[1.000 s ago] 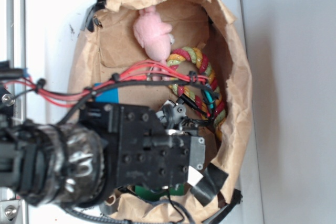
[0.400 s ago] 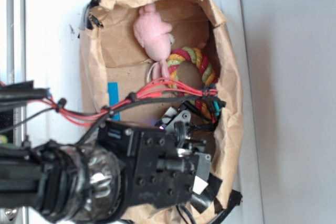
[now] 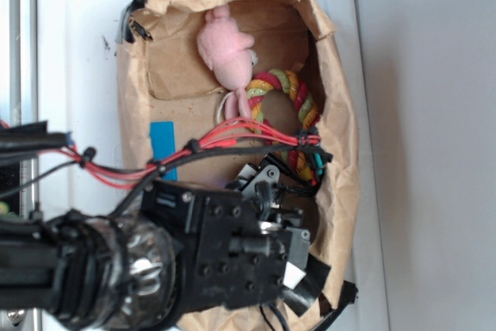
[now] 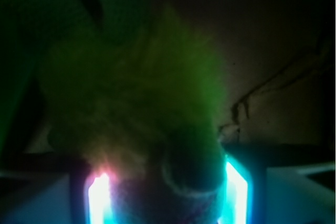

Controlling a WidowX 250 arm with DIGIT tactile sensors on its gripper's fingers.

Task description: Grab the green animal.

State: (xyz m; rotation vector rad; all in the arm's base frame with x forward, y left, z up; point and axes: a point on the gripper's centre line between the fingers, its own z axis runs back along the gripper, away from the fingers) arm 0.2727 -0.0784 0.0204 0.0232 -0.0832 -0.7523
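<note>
Inside the paper bag [image 3: 341, 137], the arm reaches down, gripper [image 4: 165, 192] fingers flanking the green animal [image 4: 142, 98], grip unclear.

White flat tabletop [image 3: 85, 67] under even, bright light. Plain pale grey wall panel [image 3: 426, 145] runs down the right side, meeting the white surface along a straight vertical edge. Metal rail strip [image 3: 17, 52] at the far left. Wrist view is dark, with a dim brownish surface [image 4: 273, 40] behind.
</note>
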